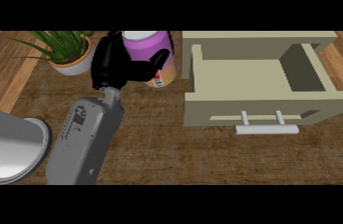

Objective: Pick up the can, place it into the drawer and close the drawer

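The can (165,46) is purple with a white top and an orange base, and stands upright on the wooden counter left of the drawer. My left hand (114,60) is against its left side. Its fingers reach up behind the can, and the thumb (159,59) lies across the can's front, so the hand is curled round it. The beige drawer (234,78) is pulled open with nothing inside, its front panel and pale bar handle (267,128) facing me. My right hand does not show.
A potted green plant (67,53) stands at the back left, close to my left hand. A large rounded grey shape (20,148) fills the lower left edge. The drawer's cabinet body (258,37) lies behind the open drawer.
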`<state>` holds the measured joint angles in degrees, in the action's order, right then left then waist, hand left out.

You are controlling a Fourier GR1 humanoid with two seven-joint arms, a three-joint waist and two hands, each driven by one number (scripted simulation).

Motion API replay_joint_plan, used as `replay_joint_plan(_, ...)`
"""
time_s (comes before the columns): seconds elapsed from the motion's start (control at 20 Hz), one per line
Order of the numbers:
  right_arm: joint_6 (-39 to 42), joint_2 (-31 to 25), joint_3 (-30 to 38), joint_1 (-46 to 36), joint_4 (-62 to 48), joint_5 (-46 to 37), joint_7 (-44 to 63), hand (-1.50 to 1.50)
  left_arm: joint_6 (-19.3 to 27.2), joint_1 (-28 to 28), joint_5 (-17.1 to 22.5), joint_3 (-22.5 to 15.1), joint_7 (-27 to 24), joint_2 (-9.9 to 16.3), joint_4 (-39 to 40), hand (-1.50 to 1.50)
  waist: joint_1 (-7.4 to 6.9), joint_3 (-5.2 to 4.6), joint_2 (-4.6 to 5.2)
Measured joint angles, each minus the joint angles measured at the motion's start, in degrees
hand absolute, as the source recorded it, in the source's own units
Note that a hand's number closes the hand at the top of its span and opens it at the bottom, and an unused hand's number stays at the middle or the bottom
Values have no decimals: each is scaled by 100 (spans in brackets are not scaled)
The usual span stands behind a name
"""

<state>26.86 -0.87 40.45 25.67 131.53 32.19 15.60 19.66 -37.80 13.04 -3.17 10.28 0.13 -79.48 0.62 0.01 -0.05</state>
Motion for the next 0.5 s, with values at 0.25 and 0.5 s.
replay_joint_plan(0.25,29,-8,-15,-120,-93,-80,-27,-150,339,-805,38,-53,11,-9,634,150,25,0,8)
replay_joint_plan(0.5,-11,15,-2,-123,76,23,97,-150,656,-1502,185,-166,-101,-12,1326,150,51,0,12)
